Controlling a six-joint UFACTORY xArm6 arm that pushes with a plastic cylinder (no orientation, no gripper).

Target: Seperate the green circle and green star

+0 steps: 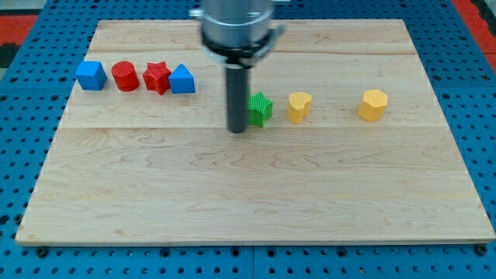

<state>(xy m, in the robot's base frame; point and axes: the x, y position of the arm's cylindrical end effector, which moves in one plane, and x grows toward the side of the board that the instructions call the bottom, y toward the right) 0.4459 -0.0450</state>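
Wooden board (256, 194) on a blue pegboard (23, 139) fills your view, and this rig has no jaws, only a dark rod ending in my tip (237, 130), which stands just beside the green star (260, 108), at its 9 o'clock. You cannot see the green circle; it may hide behind the rod, so judge first where it lies. At 3 o'clock from the star sit a yellow heart (299, 106) and yellow hexagon (373, 105); push slowly toward 6 o'clock, away from both.
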